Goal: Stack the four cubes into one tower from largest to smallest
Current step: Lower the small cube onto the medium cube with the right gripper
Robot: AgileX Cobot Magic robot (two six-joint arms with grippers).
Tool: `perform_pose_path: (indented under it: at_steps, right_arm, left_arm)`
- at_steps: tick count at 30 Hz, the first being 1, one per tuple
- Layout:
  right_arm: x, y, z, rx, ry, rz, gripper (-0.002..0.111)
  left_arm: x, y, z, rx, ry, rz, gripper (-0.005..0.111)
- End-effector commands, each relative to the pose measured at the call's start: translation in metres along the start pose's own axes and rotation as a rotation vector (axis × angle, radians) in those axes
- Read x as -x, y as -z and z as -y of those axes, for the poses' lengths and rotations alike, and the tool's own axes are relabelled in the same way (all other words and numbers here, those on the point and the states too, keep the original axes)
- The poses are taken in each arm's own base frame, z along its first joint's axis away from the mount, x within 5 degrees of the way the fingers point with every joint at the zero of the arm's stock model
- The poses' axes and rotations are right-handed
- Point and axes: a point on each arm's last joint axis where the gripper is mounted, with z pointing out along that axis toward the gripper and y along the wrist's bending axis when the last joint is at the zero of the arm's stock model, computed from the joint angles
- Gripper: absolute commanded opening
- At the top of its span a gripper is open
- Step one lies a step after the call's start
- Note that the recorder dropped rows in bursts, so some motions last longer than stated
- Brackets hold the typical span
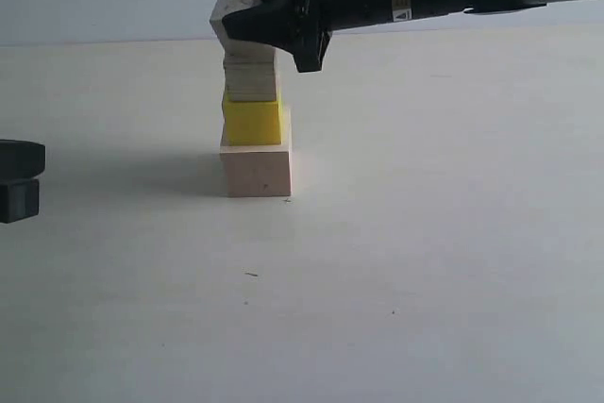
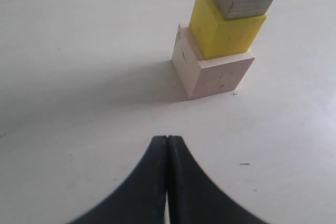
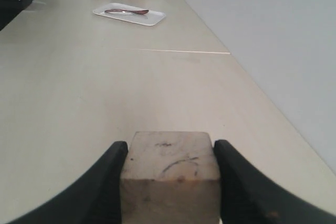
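1 small cube (image 1: 232, 25) tilts above 3 stacked cubes (image 1: 253, 125), clamped in the right claw (image 3: 169, 148).

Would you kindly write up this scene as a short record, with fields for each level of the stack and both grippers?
base: large pale cube on the table
second: yellow cube
third: medium pale cube
top: small pale cube, tilted, held in right gripper
left gripper: shut, holding nothing
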Motion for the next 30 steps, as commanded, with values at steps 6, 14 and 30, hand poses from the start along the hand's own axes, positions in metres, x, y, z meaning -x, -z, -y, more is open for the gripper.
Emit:
perform_pose_path:
  at_steps: [6, 14, 30]
  right_arm:
    - [-0.002, -0.002, 0.002, 0.009, -0.028, 0.075, 0.0]
    - [-0.002, 0.007, 0.007, 0.009, -0.038, 0.104, 0.0]
    - [-0.001, 0.01, 0.005, 0.037, -0.032, 0.116, 0.0]
  left_arm:
    - [-0.002, -0.001, 0.0, 0.001, 0.007, -0.009, 0.0]
    - [-0.002, -0.001, 0.0, 0.001, 0.007, -0.009, 0.0]
    - [-0.002, -0.001, 0.0, 0.001, 0.007, -0.009, 0.0]
